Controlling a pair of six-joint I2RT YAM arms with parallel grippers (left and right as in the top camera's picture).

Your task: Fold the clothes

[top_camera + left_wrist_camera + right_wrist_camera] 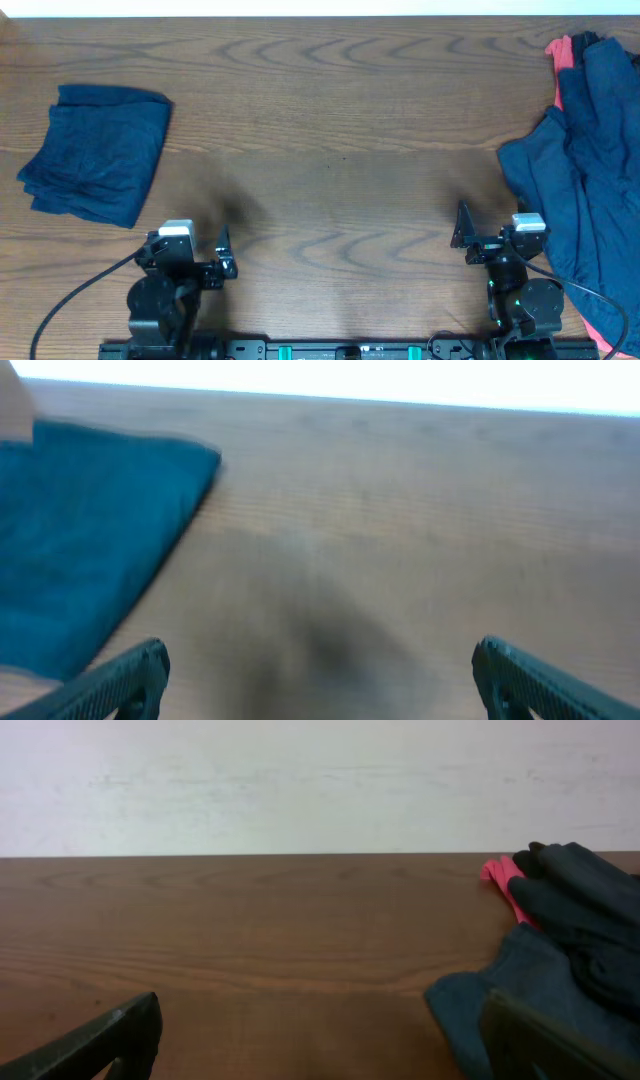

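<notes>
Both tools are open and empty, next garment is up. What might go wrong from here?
1. The unfolded pile lies tangled, a coral-red piece peeking from underneath; the right tool may pinch several layers and drag more than one garment.
2. The pile crowds the right arm's cable; cloth could snag there.
3. A long drag leftward might rumple the folded garment.

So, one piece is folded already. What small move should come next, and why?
Probably the right gripper should reach to the near edge of the pile of clothes and take one piece. It and the left gripper are open and empty, the folded cloth lies on the left, and the pile is not yet folded.
</notes>
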